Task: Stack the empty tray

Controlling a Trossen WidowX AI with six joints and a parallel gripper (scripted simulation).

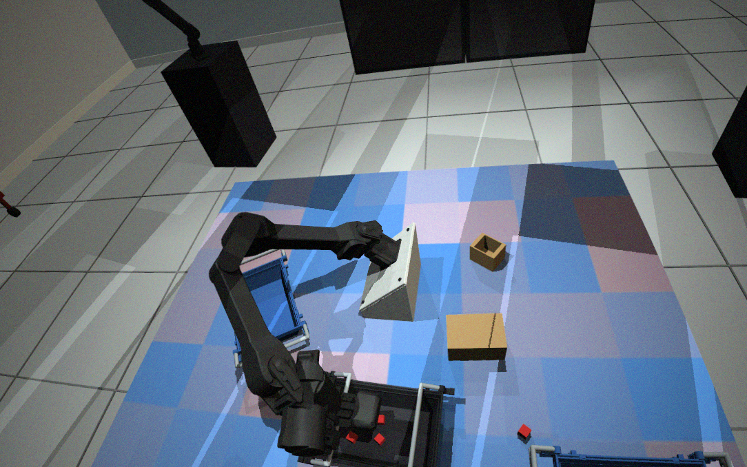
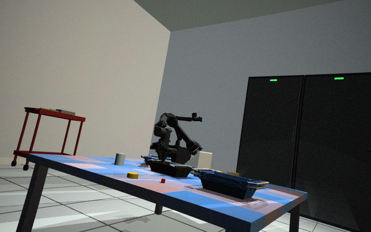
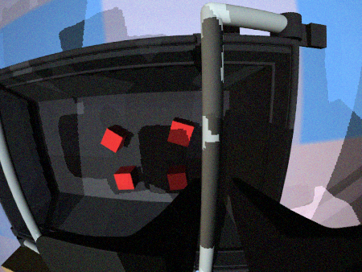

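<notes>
Overall, left to right in the top view: blue tray point(image 1: 269, 291), interior visible, rests on the table point(image 1: 556, 330) point(image 2: 109, 181), partly behind the arm. Gripper point(image 1: 335, 410) point(image 2: 163, 160) point(image 3: 214, 184) sits over the left part of the black loaded tray point(image 1: 429, 434) point(image 2: 169, 169) point(image 3: 257, 80); fingers part-open, straddling its left bar point(image 1: 347, 382) point(image 3: 211, 161), contact unclear. Four red cubes point(image 1: 378, 439) point(image 3: 124, 181) lie inside. Right bar point(image 1: 417, 423) point(image 3: 16, 193) lies inboard of the right rim. Farther right, a second blue tray point(image 1: 628, 458) point(image 2: 229, 184), contents unseen.
</notes>
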